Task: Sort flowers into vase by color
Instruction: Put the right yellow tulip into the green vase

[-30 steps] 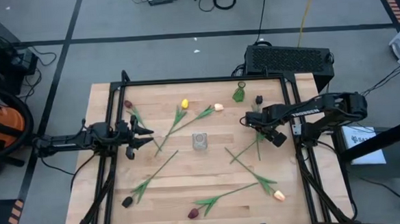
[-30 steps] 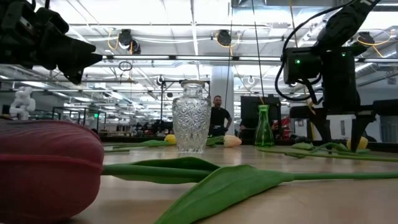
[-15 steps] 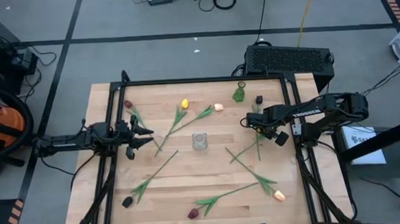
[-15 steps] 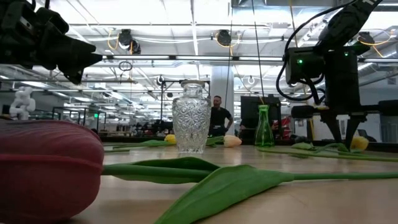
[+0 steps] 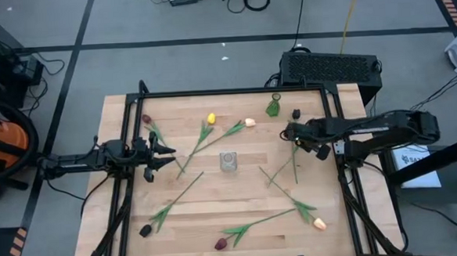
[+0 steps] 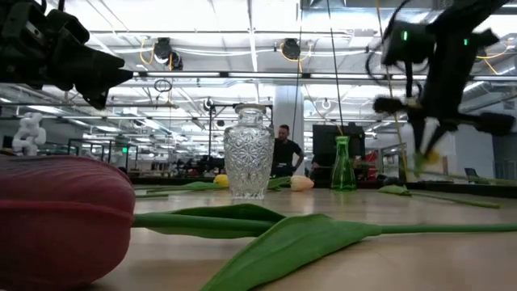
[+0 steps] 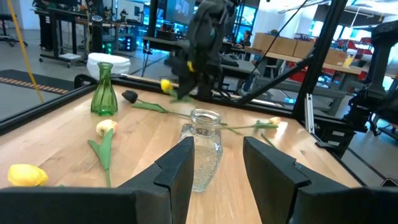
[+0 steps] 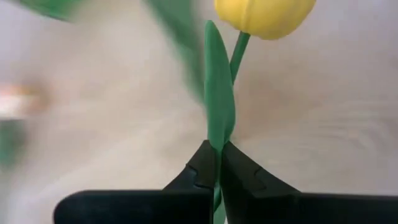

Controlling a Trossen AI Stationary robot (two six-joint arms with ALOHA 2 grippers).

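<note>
Your right end effector point(image 8: 214, 177) is clenched on the stem of a yellow tulip point(image 8: 264, 15), the fingers pinched together just below the long leaf, with the head ahead of them. From above, that end effector point(image 5: 295, 132) sits near the right edge of the tabletop point(image 5: 123, 212), toward the far side, and in the low view the flower point(image 6: 420, 153) hangs off the wood in its grip.

Your left end effector point(image 5: 167, 156) waits over the left edge with its fingers point(image 7: 177, 171) spread apart and nothing between them, facing the clear glass vase point(image 5: 228, 161) at the middle of the tabletop.

A small green vase point(image 5: 273, 107) stands near the far edge. The other tulips lie flat around the clear vase: a yellow one point(image 5: 210, 119) and a peach one point(image 5: 249, 122) toward the far edge, a maroon one point(image 5: 146, 119) near the far-left corner, a dark one point(image 5: 144, 230) near the near-left corner, a maroon one point(image 5: 220, 244) at the near edge, and a peach one point(image 5: 319, 224) toward the near-right corner.
</note>
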